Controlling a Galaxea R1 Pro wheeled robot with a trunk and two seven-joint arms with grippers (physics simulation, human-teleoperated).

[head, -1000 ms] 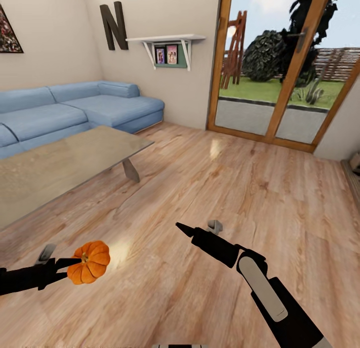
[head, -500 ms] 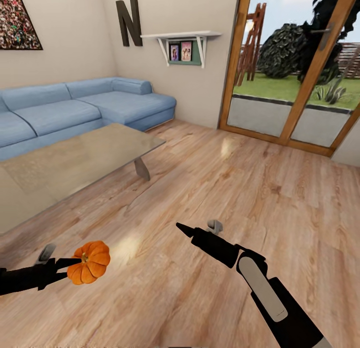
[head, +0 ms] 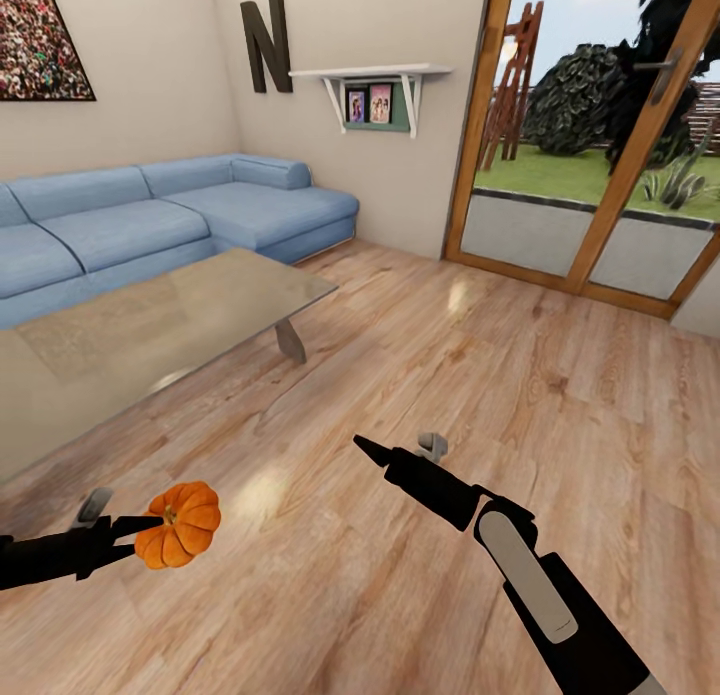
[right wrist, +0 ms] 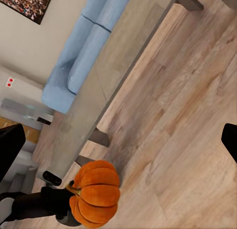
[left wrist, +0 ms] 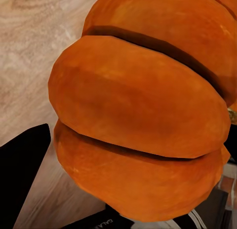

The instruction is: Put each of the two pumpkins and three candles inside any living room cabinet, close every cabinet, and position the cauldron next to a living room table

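Wood-plank flooring (head: 420,375) spreads past a low grey-beige slab table (head: 150,335) and blue corner sofa (head: 150,215). Head view: the left gripper (head: 150,530) clamps a ribbed bright-orange pumpkin (head: 180,523) above the floor; the right gripper (head: 400,453) spreads wide, empty. Left wrist view: pumpkin (left wrist: 143,110) up close. Right wrist view: pumpkin (right wrist: 96,193) near the table's edge (right wrist: 98,105).

Table (head: 150,335) near the sofa (head: 150,215) runs off the head view's left edge, left gripper's (head: 150,535) far finger hides behind the pumpkin (head: 180,523).

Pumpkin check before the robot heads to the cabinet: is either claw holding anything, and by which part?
The left claw holds the pumpkin by its stem end; the right claw is empty.
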